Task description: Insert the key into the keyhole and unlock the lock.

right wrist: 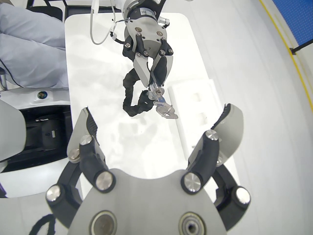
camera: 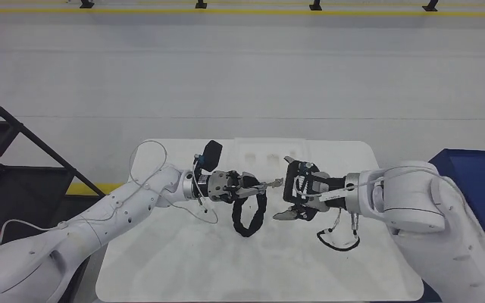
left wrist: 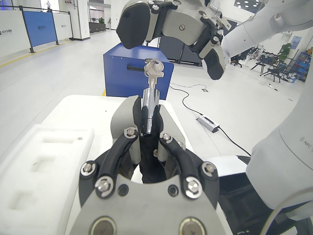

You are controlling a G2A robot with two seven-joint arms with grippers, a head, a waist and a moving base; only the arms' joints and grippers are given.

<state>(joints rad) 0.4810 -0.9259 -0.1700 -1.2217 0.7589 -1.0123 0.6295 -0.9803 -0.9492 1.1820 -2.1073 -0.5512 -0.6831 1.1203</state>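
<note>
The lock cylinder (left wrist: 150,101) is glossy polished metal, the key (left wrist: 153,68) silvery metal, the cable (right wrist: 126,102) cloth-covered.

Both arms are built of glossy white shells, the left arm (camera: 121,208) and the right arm (camera: 413,198) alike swelling into rounded joints. The right arm's shell bears a small grey marking (left wrist: 307,144) (print not read). A white cable (right wrist: 92,25) loops off the left wrist, beside a black camera block (camera: 211,154). A thin black cable (camera: 333,245) hangs in a loop below the right wrist. The left pincer (left wrist: 148,110) has a brushed silver base with two round recessed bolts and black link bars pinned with silver clipped studs. The right pincer (right wrist: 156,116) has curved silver-backed fingers (right wrist: 233,123) lined with black ribbed pads (right wrist: 90,123).
</note>
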